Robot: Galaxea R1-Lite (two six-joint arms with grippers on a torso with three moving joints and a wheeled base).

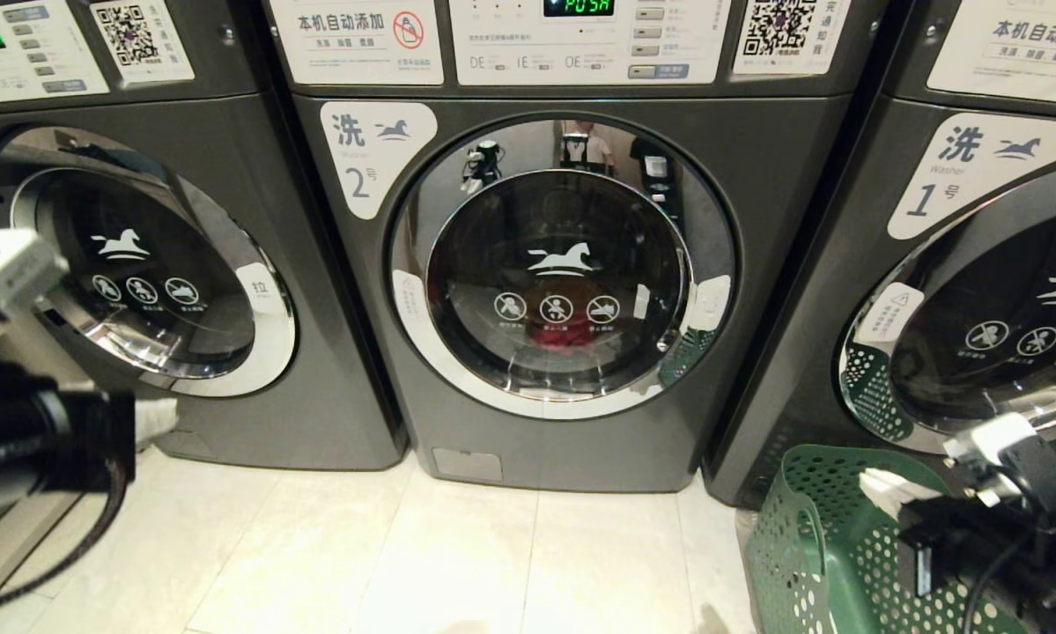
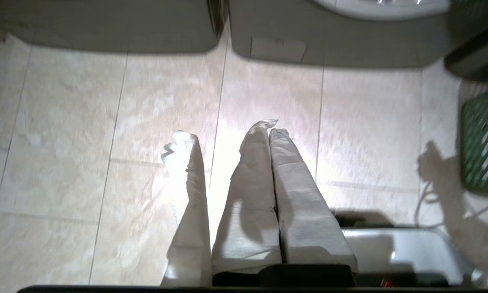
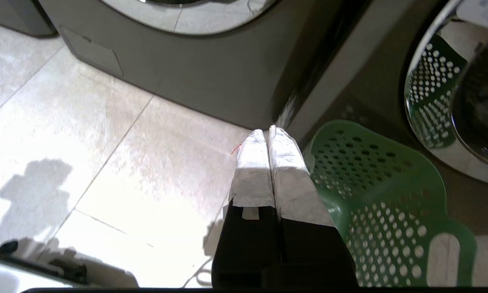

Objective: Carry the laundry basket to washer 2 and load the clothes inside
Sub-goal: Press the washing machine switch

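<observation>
Washer 2 [image 1: 563,264] stands straight ahead, its round chrome-rimmed door closed. Low behind its glass shows a patch of red, the clothes [image 1: 563,339]. The green perforated laundry basket [image 1: 809,546] sits on the floor at the lower right, in front of washer 1; no clothes show in the part of the basket [image 3: 382,195] that I see. My right gripper [image 3: 267,130] hangs shut and holding nothing just beside the basket's rim. My left gripper [image 2: 268,127] is shut over bare floor tiles at the left, with a loose strip of white wrapping [image 2: 184,162] beside its fingers.
Washer 1 [image 1: 985,291] stands at the right, its chrome door mirroring the basket. An unnumbered grey washer [image 1: 140,264] stands at the left. Pale floor tiles [image 1: 457,563] stretch in front of washer 2. A cable loops from my left arm [image 1: 43,440].
</observation>
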